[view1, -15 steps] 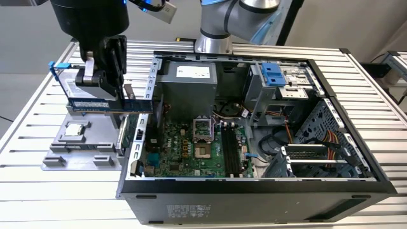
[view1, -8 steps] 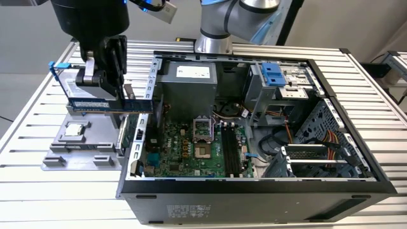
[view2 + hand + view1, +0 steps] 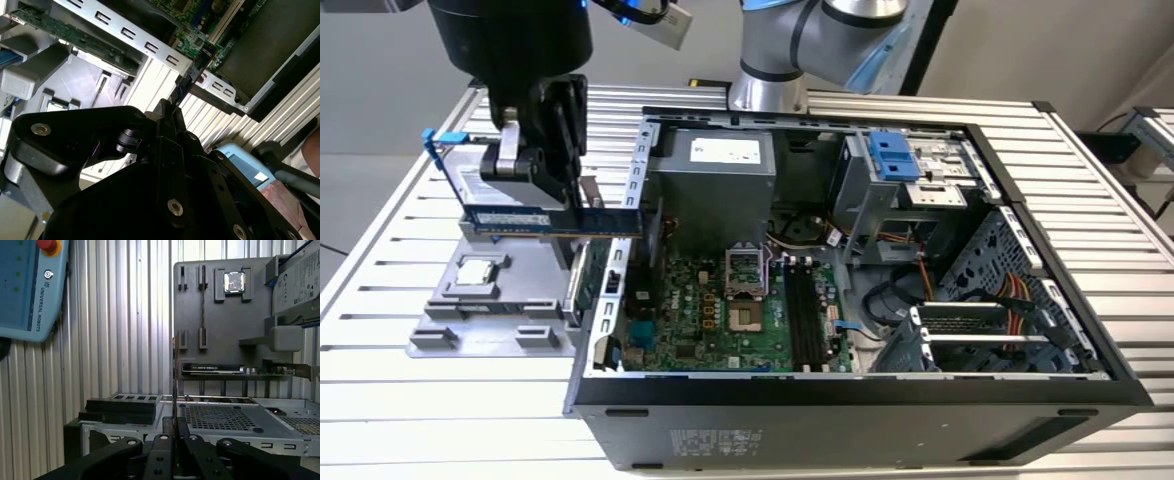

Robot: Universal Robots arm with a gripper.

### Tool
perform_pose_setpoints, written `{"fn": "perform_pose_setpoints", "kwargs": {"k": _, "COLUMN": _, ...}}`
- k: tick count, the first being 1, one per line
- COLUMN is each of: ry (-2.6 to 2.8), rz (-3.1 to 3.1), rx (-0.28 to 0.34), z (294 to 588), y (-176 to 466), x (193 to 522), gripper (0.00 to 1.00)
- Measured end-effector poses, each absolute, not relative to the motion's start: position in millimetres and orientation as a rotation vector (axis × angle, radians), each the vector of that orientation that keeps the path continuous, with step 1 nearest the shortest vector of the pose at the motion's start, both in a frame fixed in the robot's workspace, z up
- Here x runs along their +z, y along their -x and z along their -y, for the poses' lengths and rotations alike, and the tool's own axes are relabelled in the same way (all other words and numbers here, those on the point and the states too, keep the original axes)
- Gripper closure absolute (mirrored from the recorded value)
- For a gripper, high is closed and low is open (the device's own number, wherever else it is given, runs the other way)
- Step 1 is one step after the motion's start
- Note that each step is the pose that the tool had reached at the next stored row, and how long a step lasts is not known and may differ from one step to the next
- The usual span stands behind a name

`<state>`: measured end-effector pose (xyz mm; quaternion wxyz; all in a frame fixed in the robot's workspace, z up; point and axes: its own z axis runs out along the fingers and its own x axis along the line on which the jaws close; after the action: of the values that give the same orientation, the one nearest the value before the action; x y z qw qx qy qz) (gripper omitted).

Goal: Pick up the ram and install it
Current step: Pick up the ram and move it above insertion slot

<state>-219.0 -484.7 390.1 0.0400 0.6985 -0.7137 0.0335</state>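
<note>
We see the gripper (image 3: pixel 560 203) clamped on the ram (image 3: pixel 514 221), holding it level in the air at the exterior view's left, about mid-height in the frame, over the grey parts tray (image 3: pixel 491 322) and just beside the left wall of the open computer case (image 3: pixel 854 400)

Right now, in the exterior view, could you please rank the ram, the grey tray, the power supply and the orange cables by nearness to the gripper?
1. The ram: clamped in the gripper.
2. The grey tray: just below, at the exterior view's left.
3. The power supply: inside the case, at its back.
4. The orange cables: far at the exterior view's right.
</note>
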Motion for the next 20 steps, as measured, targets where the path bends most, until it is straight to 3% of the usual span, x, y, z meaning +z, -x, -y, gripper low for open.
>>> {"fn": "perform_pose_setpoints", "kwargs": {"k": 20, "ry": -2.14, "rz": 2.186, "rx": 0.102, "z": 483, "y": 201, "x": 390, "gripper": 1.0}}
